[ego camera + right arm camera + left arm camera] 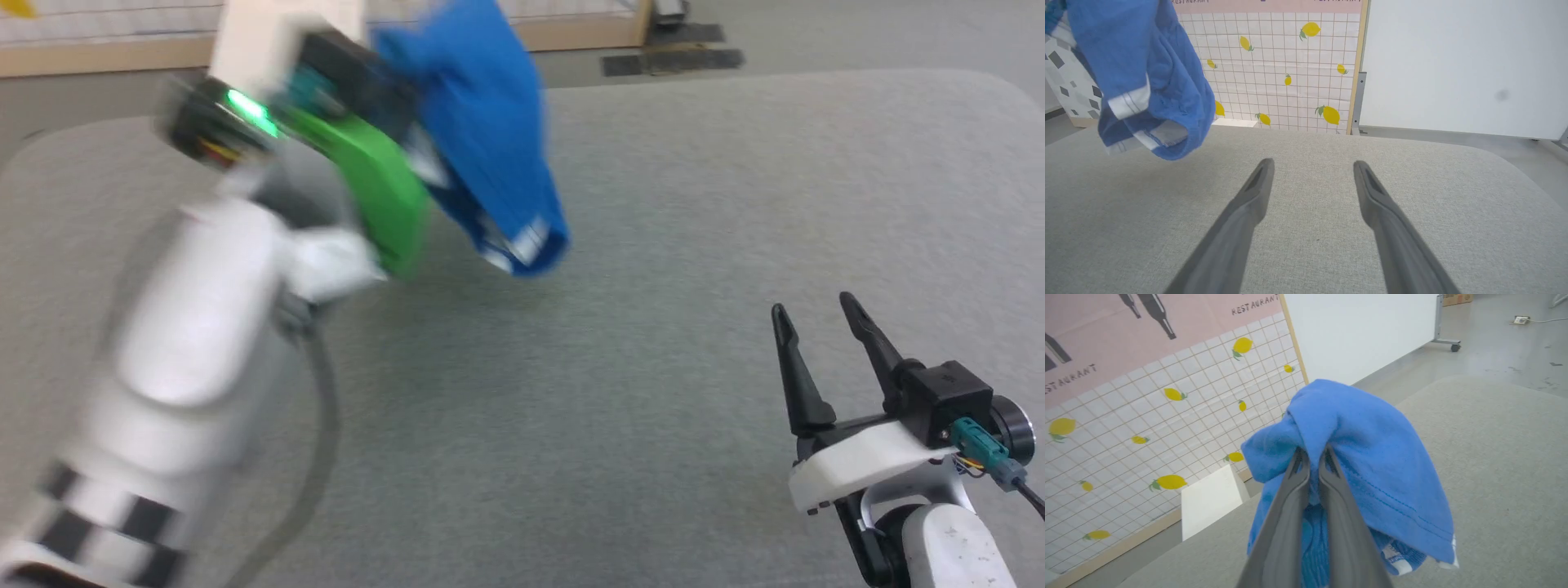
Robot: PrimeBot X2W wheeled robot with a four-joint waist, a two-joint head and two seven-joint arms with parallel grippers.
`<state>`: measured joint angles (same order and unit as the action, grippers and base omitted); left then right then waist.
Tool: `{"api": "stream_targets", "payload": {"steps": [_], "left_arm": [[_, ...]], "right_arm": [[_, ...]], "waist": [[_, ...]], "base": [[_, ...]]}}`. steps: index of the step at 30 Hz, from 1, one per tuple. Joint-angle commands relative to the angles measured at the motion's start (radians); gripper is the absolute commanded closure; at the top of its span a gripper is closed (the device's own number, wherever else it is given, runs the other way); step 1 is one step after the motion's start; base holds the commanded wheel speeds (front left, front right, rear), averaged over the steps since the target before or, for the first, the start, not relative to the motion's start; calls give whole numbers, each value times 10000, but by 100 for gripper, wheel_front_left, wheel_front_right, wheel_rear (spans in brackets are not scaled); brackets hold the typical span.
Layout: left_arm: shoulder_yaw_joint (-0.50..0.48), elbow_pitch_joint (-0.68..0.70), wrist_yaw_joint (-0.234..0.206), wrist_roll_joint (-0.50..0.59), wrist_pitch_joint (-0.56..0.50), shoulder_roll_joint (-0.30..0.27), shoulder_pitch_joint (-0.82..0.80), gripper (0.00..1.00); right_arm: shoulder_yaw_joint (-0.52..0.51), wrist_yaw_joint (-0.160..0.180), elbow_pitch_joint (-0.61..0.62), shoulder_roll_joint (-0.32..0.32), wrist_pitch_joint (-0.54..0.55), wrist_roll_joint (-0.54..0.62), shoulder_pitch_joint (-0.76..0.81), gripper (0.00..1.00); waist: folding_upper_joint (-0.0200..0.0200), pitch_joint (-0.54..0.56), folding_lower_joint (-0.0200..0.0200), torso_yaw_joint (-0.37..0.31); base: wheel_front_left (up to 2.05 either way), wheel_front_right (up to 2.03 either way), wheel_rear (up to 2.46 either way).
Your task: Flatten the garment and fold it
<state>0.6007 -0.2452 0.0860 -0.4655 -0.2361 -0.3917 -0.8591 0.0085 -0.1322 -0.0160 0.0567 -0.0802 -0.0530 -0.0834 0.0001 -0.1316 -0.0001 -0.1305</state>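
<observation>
I have my left gripper (1312, 451) clamped tight on the bunched bright blue soft shorts (1372, 457), aloft above the grey fabric-covered table (653, 367), my right gripper (1312, 163) low over it, spread wide, empty.

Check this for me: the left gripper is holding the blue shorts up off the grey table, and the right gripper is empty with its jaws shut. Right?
Not quite: the right gripper is empty, but its jaws stand wide open, as the right wrist view shows. The left gripper does hold the blue shorts up off the grey table.
</observation>
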Motion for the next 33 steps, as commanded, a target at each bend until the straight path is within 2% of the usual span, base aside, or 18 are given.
{"api": "stream_targets", "payload": {"steps": [1,4,5,6,7,12,16,19,26,33], "left_arm": [[281,-99,-78,52,-21,341,389,100],[949,-366,-66,11,-121,1026,986,100],[1188,-448,-72,24,-126,1251,1208,76],[1395,-499,-54,63,-107,1397,1368,11],[1600,-588,-51,61,-147,1552,1577,0],[2027,-554,-94,30,77,1936,2169,0],[1952,-370,-210,-17,361,1906,2328,0],[1602,-196,-451,-87,654,1759,2298,0],[421,-116,-1279,-188,1359,869,2367,0],[-777,306,-2251,-335,2171,-215,3257,0]], "right_arm": [[-20,15,-40,-36,-94,53,-147,0],[-10,15,-104,-51,-161,72,-170,0],[-5,15,-137,-54,-190,70,-179,0],[-10,15,-166,-57,-216,59,-188,0],[8,15,-207,-58,-250,10,-202,0],[-40,15,-383,-61,-368,-104,-204,0],[-51,15,-535,-62,-354,-65,-131,0],[-49,15,-589,-63,-307,0,-69,0],[-94,15,-517,-63,-49,179,223,0],[-279,15,-183,-10,195,141,531,0]], "waist": [[-1,-277,1,-753],[-1,-424,1,-1102],[-1,-476,1,-1219],[-1,-509,1,-1292],[-1,-541,1,-1384],[-1,-495,1,-1447],[-1,-173,1,-1192],[-1,192,1,-882],[-1,1068,1,0],[-1,1363,1,750]], "base": [[0,0,0],[0,0,0],[0,0,0],[0,0,0],[0,0,0],[0,0,0],[0,0,0],[0,0,0],[0,0,0],[0,0,0]]}}
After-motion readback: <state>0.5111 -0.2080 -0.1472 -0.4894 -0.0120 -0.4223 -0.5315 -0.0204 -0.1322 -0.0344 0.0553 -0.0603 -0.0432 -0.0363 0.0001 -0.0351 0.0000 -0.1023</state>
